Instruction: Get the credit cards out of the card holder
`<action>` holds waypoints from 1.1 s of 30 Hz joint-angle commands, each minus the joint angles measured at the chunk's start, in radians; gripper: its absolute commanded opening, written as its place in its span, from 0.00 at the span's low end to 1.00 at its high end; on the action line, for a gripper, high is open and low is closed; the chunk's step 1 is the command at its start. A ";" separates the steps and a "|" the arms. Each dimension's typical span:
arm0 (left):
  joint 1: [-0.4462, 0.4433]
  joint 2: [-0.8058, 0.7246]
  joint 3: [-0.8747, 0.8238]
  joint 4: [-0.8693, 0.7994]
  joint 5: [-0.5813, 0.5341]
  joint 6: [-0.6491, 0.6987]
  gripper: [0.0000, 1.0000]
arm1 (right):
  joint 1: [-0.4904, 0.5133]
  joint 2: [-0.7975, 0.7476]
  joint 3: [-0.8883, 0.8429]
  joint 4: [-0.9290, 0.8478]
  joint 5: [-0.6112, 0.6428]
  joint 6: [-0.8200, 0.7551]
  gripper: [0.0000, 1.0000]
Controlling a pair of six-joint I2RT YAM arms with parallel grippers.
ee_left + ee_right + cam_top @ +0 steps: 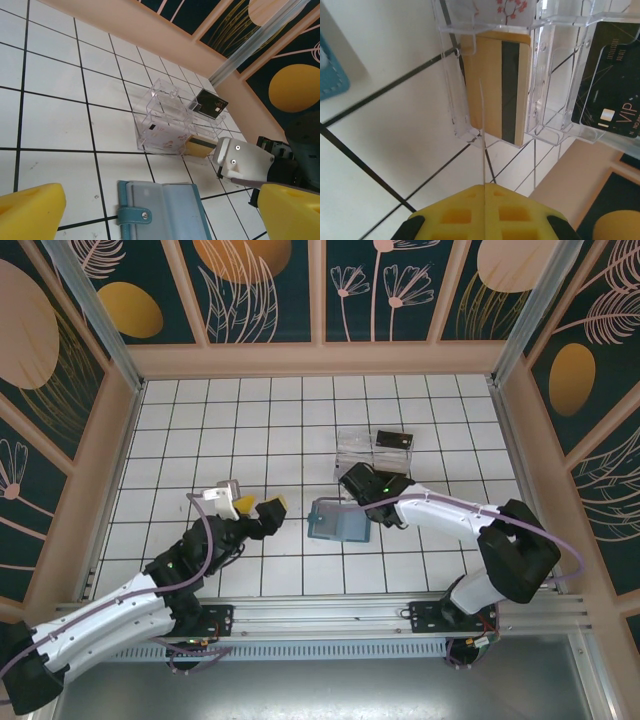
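Top cam: high at near edge, looks down on whole table (200, 420). L wrist cam: low, oblique, over card holder (165, 210) twd clear box (165, 120). R wrist cam: v. close on same box (547, 65).

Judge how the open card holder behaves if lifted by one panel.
The card holder lies open and flat, so it would likely fold at its crease. Thin, it looks light and may slide on the smooth tiles.

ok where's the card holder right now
In the top view the card holder lies open mid-table, right of the left hand and nearer than the clear plastic box.
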State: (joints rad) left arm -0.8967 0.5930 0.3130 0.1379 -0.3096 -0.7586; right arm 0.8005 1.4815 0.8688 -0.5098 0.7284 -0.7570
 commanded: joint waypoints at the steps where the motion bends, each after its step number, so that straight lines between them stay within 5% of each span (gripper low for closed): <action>1: 0.004 -0.024 -0.012 -0.027 -0.040 0.019 0.99 | -0.032 -0.047 -0.022 0.103 0.007 -0.123 0.00; 33: 0.005 -0.004 -0.025 -0.032 -0.077 0.022 0.99 | -0.105 0.035 -0.034 0.266 -0.141 -0.162 0.00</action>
State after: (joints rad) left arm -0.8967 0.5892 0.2989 0.1074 -0.3683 -0.7586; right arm 0.7078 1.4937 0.8433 -0.2768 0.5995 -0.9009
